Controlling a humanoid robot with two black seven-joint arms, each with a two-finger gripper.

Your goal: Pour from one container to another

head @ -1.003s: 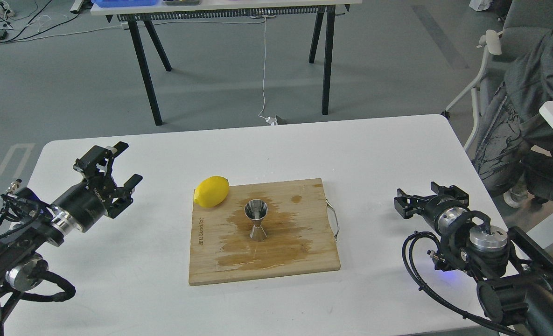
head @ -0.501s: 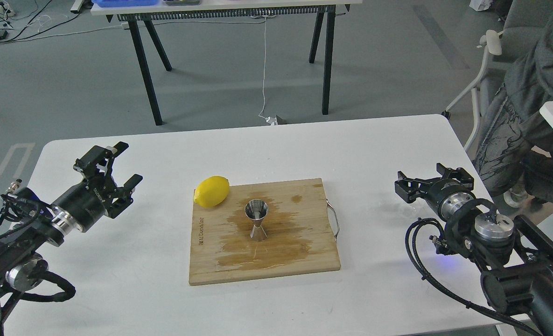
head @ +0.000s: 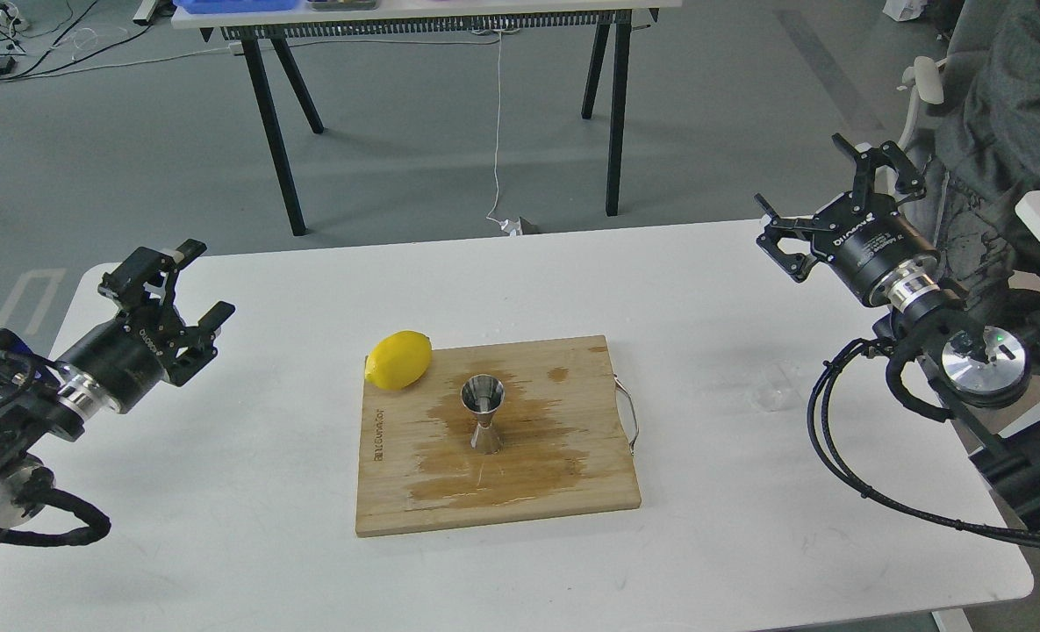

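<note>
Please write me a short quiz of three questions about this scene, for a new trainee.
1. True or false: the steel jigger stands upright on the wooden cutting board.
2. Which corner of the board does the lemon lie at? A) far left B) near right C) far right
3. Fill in: the faint clear glass cup stands on the white table, to the ___ of the board.

Key: 1 true. 2 A. 3 right; both the left pincer and right pincer are open and hold nothing.

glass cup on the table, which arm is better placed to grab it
Right. The glass cup stands right of the cutting board, below the open right gripper. The left gripper is left of the board.
</note>
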